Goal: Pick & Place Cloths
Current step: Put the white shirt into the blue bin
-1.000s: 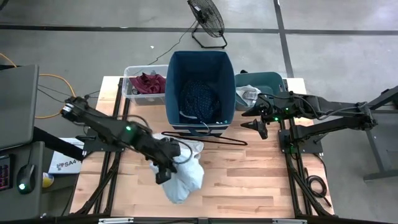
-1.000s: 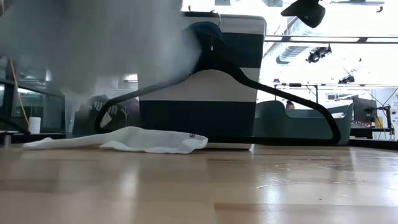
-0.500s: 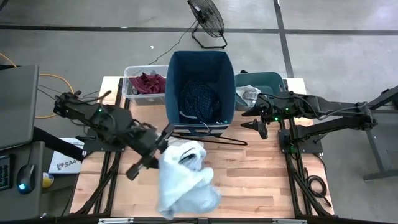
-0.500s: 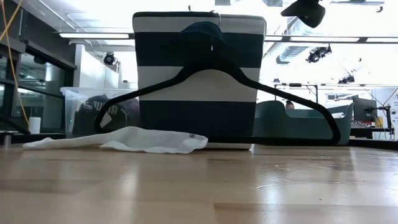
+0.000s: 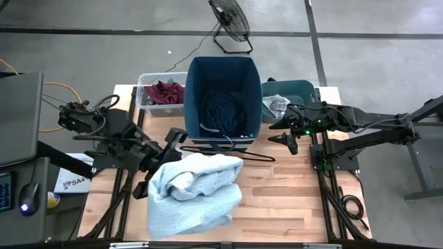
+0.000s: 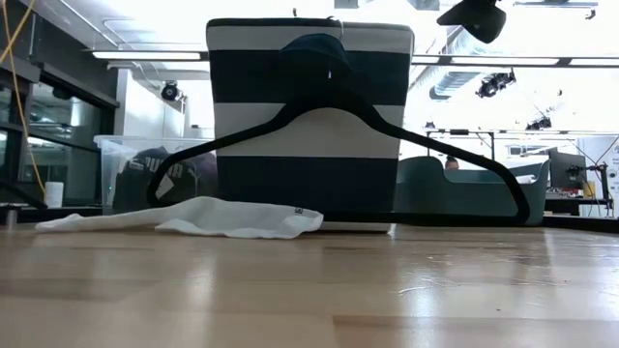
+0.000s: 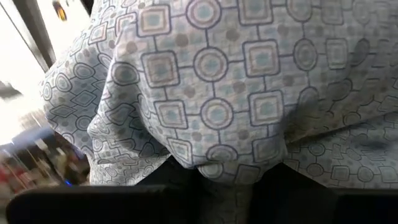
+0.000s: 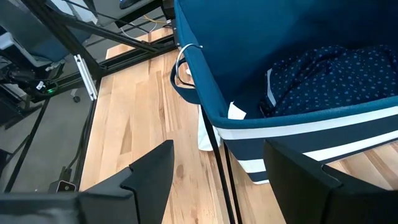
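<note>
Left claw (image 5: 168, 155) gripping pale blue-grey cloth (image 5: 194, 194), billowing above desk (image 5: 291, 207); bin (image 5: 223, 69) lying just beyond, nearer this arm. Right claw (image 8: 214, 180) hanging open, empty.

Colours and patterns on the table

Pale blue-grey cloth (image 5: 194, 194) printed with circles and squares; navy white-dotted cloth (image 5: 223, 109) in a navy bin (image 5: 255, 76) with white stripes; maroon cloth (image 5: 165, 90); white cloth (image 6: 193, 217); black hanger (image 6: 338, 121); light wood table (image 5: 291, 200).

Both dark jointed arms carry black cables and small green lights.
</note>
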Controlling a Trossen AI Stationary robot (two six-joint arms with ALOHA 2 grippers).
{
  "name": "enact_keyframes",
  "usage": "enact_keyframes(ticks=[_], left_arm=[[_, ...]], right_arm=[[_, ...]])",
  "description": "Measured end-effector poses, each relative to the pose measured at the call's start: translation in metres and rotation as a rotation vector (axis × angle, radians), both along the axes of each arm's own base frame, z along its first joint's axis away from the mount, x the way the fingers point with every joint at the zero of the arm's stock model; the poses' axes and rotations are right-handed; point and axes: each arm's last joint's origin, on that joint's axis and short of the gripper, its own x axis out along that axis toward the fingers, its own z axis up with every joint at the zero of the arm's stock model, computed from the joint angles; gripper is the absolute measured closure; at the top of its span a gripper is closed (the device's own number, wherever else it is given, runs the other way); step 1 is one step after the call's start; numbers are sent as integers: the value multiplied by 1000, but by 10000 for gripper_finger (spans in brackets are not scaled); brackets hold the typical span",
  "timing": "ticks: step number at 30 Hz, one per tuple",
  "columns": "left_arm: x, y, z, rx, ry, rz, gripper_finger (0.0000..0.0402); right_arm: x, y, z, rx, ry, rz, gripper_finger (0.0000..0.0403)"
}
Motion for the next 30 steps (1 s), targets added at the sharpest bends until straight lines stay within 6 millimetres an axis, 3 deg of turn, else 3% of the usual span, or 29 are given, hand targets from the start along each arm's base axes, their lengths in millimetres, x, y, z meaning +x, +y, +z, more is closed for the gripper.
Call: enact_keyframes(ticks=[6, 11, 16, 23, 30], left_arm=[[2, 7, 5, 32, -91, 280, 325], [6, 13, 4, 213, -147, 557, 325], [3, 10, 6, 269, -212, 456, 325], [-6, 4, 15, 380, -457, 219, 325], [-11, 6, 20, 402, -531, 228, 325]], right_arm=[[0, 0, 0, 0, 0, 0, 166], [0, 0, 0, 0, 0, 0, 166], [0, 0, 0, 0, 0, 0, 166], [0, 0, 0, 0, 0, 0, 166], [0, 0, 0, 0, 0, 0, 166]])
